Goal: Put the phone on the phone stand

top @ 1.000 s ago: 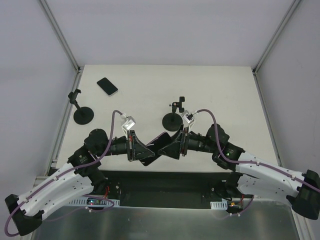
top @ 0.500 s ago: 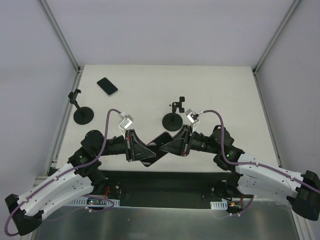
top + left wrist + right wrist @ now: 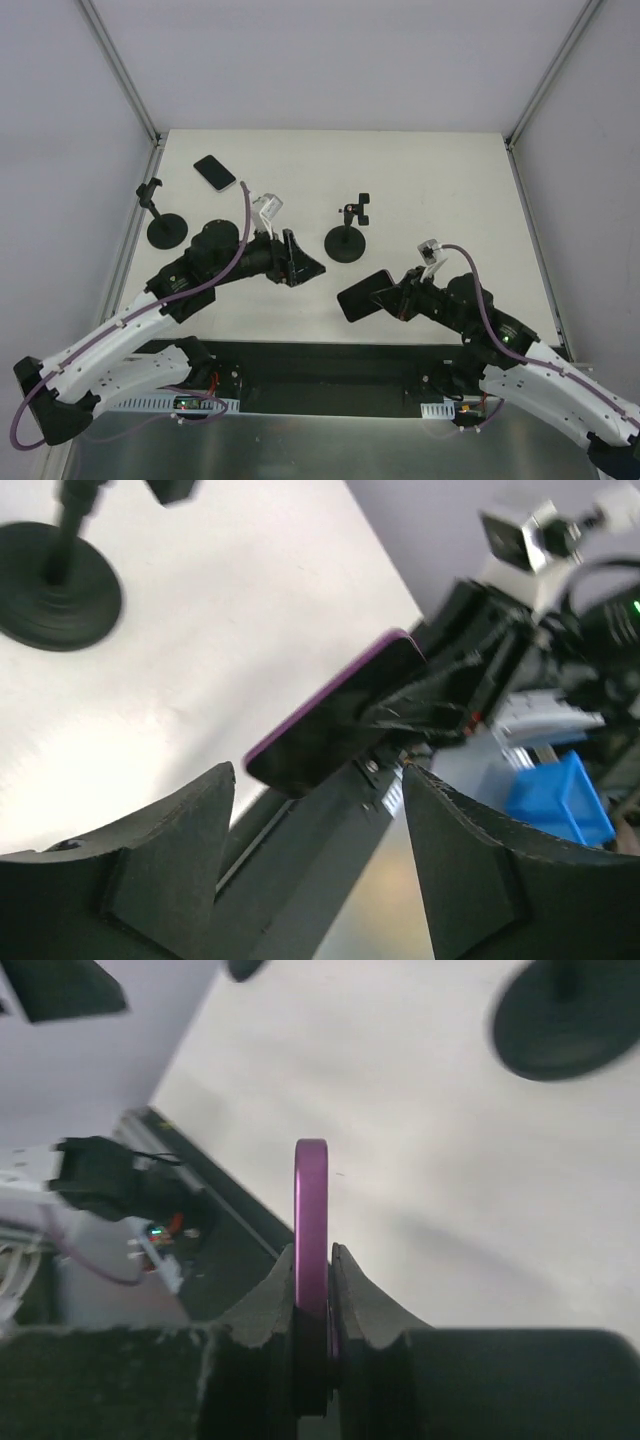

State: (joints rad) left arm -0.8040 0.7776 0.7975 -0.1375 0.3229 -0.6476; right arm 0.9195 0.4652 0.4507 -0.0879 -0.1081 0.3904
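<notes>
My right gripper (image 3: pixel 392 297) is shut on a dark phone (image 3: pixel 363 294) with a purple rim and holds it above the table's near middle. In the right wrist view the phone (image 3: pixel 311 1210) stands edge-on between the pads of that gripper (image 3: pixel 313 1251). A black phone stand (image 3: pixel 348 240) with a round base rises just behind it, its base (image 3: pixel 568 1022) at the top right of that view. My left gripper (image 3: pixel 305 262) is open and empty, left of the stand. From the left wrist, the phone (image 3: pixel 330 715) lies beyond the open gripper (image 3: pixel 318 775).
A second black stand (image 3: pixel 165 228) is at the table's left edge, and a second dark phone (image 3: pixel 214 172) lies flat at the far left. Grey walls and metal rails enclose the table. A blue bin (image 3: pixel 560 800) sits beyond the near edge.
The two grippers met at the phone near the front edge. The left one opened and drew back toward the table's far side; the right one shut on the phone and carried it right.
</notes>
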